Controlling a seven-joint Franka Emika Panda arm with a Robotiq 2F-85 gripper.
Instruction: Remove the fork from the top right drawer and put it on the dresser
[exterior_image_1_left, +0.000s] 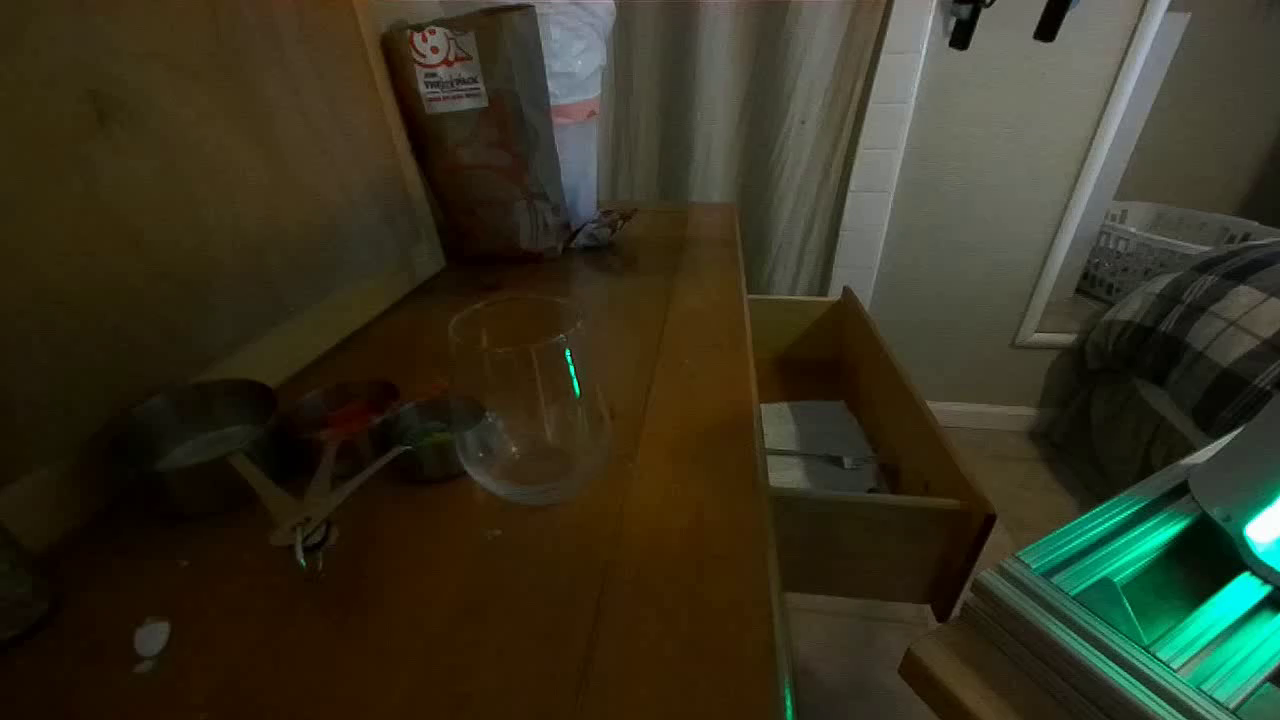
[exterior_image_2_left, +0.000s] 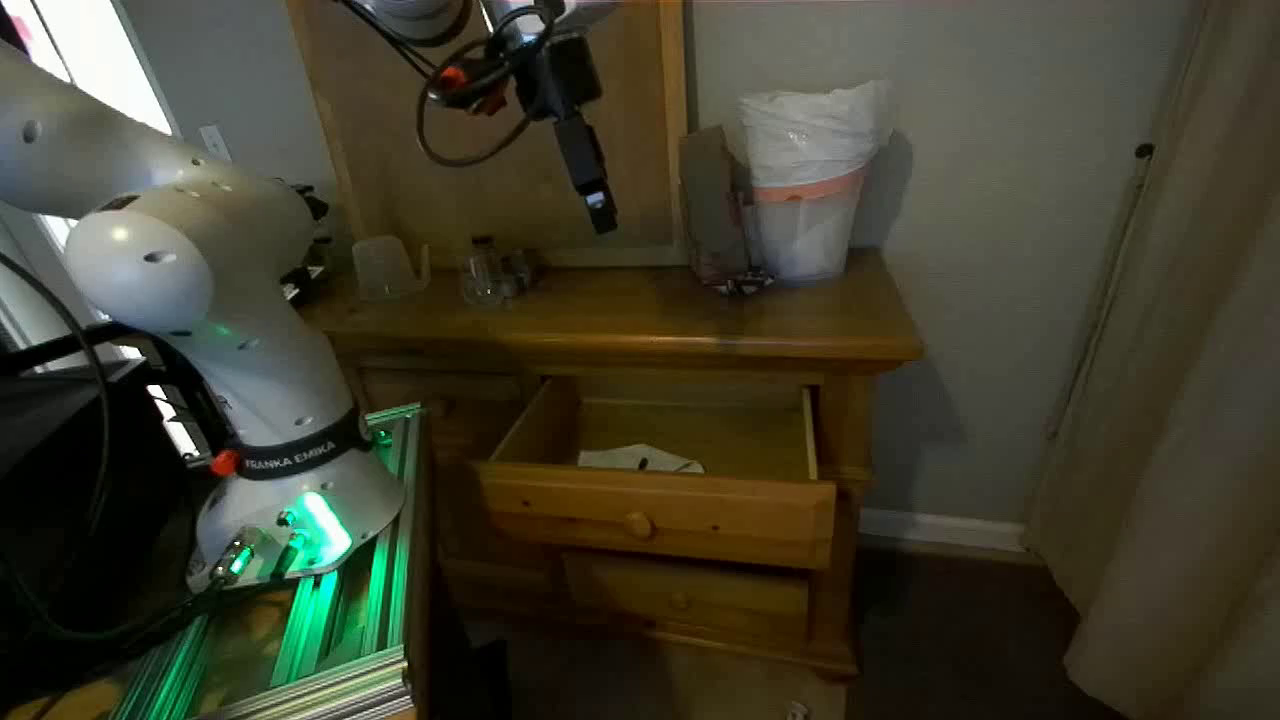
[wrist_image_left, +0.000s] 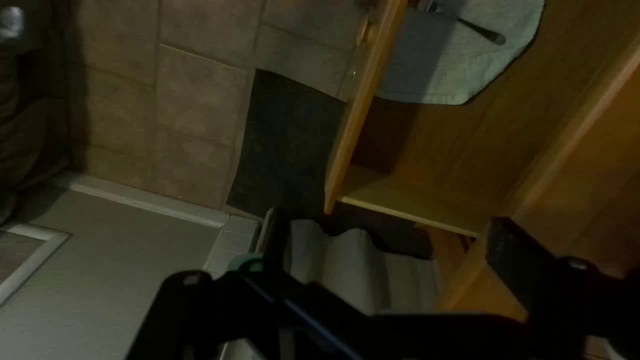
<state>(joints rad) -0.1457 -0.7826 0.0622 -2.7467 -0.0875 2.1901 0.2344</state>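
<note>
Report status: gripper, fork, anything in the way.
Gripper open, holding nothing. Fork on pale cloth inside open drawer. Possible obstacle: clear glass standing on dresser.

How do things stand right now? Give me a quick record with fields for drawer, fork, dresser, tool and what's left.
drawer: pulled open
fork: inside the drawer, lying on a pale cloth; tines hard to make out
dresser: upright glass, measuring cups, paper bag and lined bin on top
tool: fingers apart, holding nothing; raised above the dresser top
left to do: lift the fork out and set it on the dresser
</note>
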